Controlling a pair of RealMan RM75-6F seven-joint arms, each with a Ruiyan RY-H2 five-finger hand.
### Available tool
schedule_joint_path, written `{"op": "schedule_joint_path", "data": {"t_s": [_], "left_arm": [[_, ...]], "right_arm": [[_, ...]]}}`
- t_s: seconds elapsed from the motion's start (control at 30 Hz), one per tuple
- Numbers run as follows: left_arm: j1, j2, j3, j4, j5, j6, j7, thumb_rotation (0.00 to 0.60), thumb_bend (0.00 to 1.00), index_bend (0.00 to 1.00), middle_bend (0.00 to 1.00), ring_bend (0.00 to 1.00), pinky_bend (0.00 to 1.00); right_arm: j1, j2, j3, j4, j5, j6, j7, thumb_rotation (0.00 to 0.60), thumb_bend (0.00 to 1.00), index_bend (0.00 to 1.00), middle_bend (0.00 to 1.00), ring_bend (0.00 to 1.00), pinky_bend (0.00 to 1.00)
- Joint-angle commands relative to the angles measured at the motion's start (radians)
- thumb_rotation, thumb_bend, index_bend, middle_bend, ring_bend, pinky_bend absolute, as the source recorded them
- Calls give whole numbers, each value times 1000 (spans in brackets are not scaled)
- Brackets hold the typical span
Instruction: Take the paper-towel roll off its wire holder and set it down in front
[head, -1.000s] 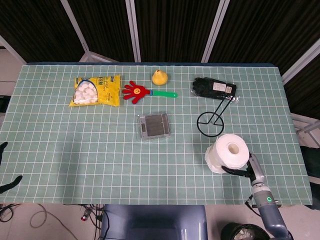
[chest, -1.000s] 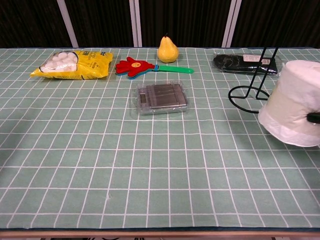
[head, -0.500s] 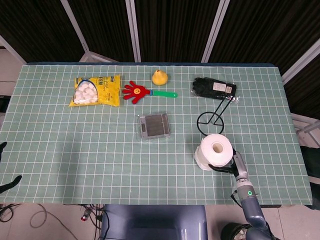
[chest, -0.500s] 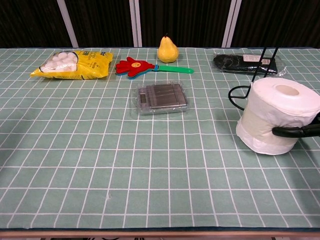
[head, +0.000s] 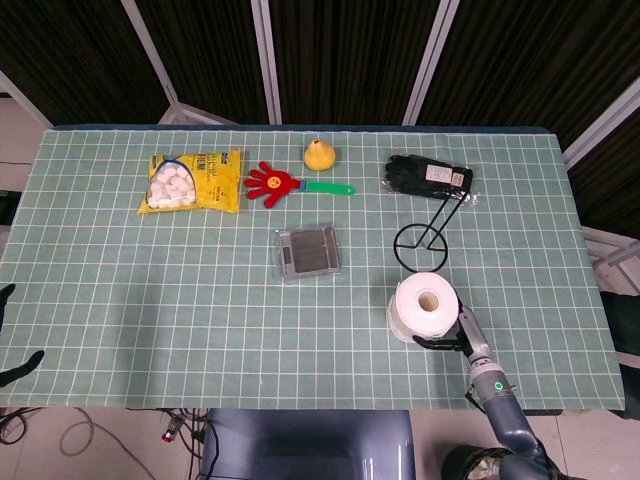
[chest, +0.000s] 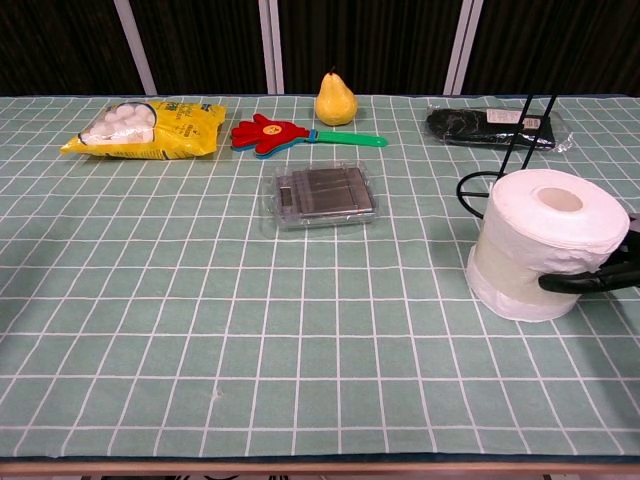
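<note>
Chest view: the scene is read from the near edge outward.
Right hand (chest: 598, 278): seen at 4 o'clock; dark fingers are wrapped against the paper-towel roll (chest: 542, 243), which is held.
Paper-towel roll: stood upright on the table (chest: 200, 330), off the wire holder (chest: 515, 150).
Wire holder: placed just behind the roll, at 12 o'clock of it.
Left hand: not shown in the chest view.
Scale (head: 307, 252): found at mid-table.
Gloves (head: 428, 177): laid farthest, at 1 o'clock.

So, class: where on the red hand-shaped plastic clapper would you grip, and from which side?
Grip the red hand-shaped plastic clapper by its slim green handle, coming from above. It lies flat, and the handle points right with bare mat around it.
</note>
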Motion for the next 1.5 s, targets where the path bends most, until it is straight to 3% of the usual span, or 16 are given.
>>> {"op": "schedule_joint_path", "data": {"t_s": [0.03, 0.2, 0.47, 0.53, 0.6, 0.73, 0.87, 1.17, 1.5], "left_arm": [[1, 1, -1, 0, -2, 1, -1, 600, 116, 123, 0, 0, 0], [0, 0, 2, -2, 3, 1, 1, 600, 116, 123, 0, 0, 0], [0, -4, 1, -5, 2, 3, 12, 600, 116, 123, 0, 0, 0], [0, -6, 1, -5, 1, 3, 16, 600, 116, 123, 0, 0, 0], [-1, -8, 1, -5, 0, 3, 21, 600, 116, 124, 0, 0, 0], [1, -10, 0, -5, 1, 9, 25, 600, 116, 123, 0, 0, 0], [5, -4, -2, -5, 4, 16, 5, 600, 116, 123, 0, 0, 0], [14, 14, -2, -9, 13, 26, -34, 600, 116, 123, 0, 0, 0], [7, 5, -1, 2, 21, 20, -24, 600, 116, 123, 0, 0, 0]], "right_arm": [[-20, 73, 2, -45, -48, 42, 26, 600, 0, 0, 0, 0, 0], [-75, 224, 9, -118, -80, 112, 53, 600, 0, 0, 0, 0, 0], [-211, 582, -10, -247, -215, 279, 89, 600, 0, 0, 0, 0, 0], [-235, 643, -15, -266, -250, 327, 36, 600, 0, 0, 0, 0, 0], [-263, 681, -24, -289, -276, 398, -116, 600, 0, 0, 0, 0, 0], [-306, 632, -59, -334, -314, 530, -535, 600, 0, 0, 0, 0, 0], [-323, 504, -95, -274, -409, 647, -755, 600, 0, 0, 0, 0, 0], [-290, 379, -145, -131, -431, 644, -790, 600, 0, 0, 0, 0, 0], [-264, 354, -157, -77, -412, 651, -747, 600, 0, 0, 0, 0, 0]]}}
